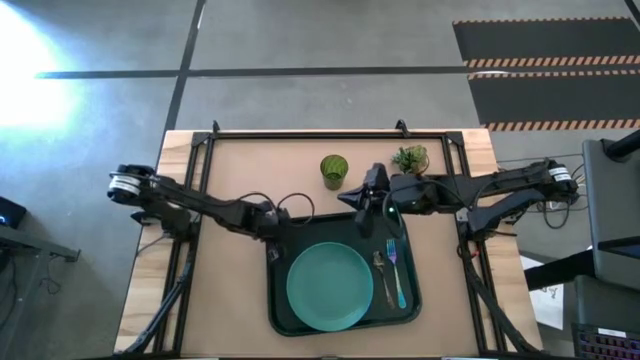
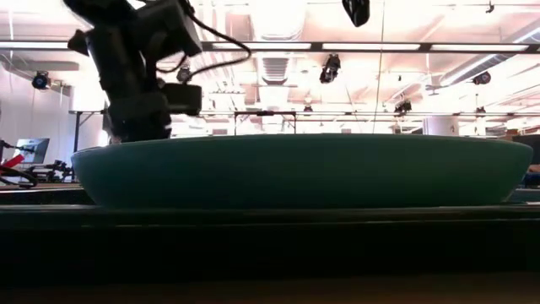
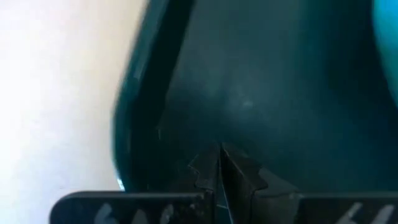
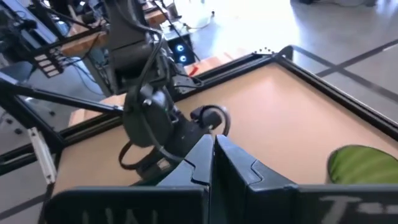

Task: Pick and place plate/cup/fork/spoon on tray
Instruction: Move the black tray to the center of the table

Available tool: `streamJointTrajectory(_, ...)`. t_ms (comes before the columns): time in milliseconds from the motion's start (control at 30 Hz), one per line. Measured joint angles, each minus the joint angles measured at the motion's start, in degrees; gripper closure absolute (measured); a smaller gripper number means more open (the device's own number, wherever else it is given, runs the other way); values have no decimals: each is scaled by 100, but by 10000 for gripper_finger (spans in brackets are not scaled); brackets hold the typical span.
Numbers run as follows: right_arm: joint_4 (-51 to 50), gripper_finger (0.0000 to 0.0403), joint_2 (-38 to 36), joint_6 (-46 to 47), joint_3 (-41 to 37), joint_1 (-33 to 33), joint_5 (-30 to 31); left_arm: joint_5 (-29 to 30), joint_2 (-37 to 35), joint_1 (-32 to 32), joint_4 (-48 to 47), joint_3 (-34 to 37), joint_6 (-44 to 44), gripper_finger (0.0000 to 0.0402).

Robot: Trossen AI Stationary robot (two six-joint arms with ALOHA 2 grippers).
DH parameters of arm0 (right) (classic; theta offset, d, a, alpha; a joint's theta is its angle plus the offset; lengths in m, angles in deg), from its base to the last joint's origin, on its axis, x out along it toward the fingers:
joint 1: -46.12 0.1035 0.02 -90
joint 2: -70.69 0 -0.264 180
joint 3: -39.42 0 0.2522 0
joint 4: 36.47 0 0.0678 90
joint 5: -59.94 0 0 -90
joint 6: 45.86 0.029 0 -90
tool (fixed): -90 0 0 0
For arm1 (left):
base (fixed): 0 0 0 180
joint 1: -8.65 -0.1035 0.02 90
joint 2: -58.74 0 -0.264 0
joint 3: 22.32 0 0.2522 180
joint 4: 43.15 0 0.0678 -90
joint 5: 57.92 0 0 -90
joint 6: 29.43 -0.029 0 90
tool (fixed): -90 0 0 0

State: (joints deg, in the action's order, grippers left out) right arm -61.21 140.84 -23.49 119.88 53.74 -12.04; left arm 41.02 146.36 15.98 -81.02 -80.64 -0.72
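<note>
On the tan counter (image 1: 250,165) my two arms reach inward. My left claw (image 1: 274,232), fingers pressed together and empty, hangs over the tray (image 1: 280,318) corner, beside the plate (image 1: 328,286). My right claw (image 1: 366,215), also closed and empty, hovers beyond the fork (image 1: 397,272) and spoon (image 1: 384,277), near the cup (image 1: 334,170).

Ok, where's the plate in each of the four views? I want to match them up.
High view: the plate lies in the left half of the tray, fork and spoon on its right.
Low view: it fills the middle as a wide teal band.
Left wrist view: only a teal edge at the upper right, probably the plate.
Right wrist view: not in it.
Shared landmark: the dark tray's rim under or beside the plate.
</note>
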Motion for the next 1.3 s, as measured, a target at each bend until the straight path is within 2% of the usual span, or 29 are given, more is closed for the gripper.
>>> streamJointTrajectory(267,-109,394,77,64,-33,0,13,23,360,-160,18,-17,-236,402)
streamJointTrajectory(633,-121,394,83,72,-33,0,5,186,329,-996,-11,-4,-684,402)
streamJointTrajectory(1067,-764,394,79,114,-37,-17,5,-80,314,-1062,-8,17,-667,402)
streamJointTrajectory(1300,-1492,394,108,119,-37,-245,8,-320,-32,-1061,-195,-176,-662,402)
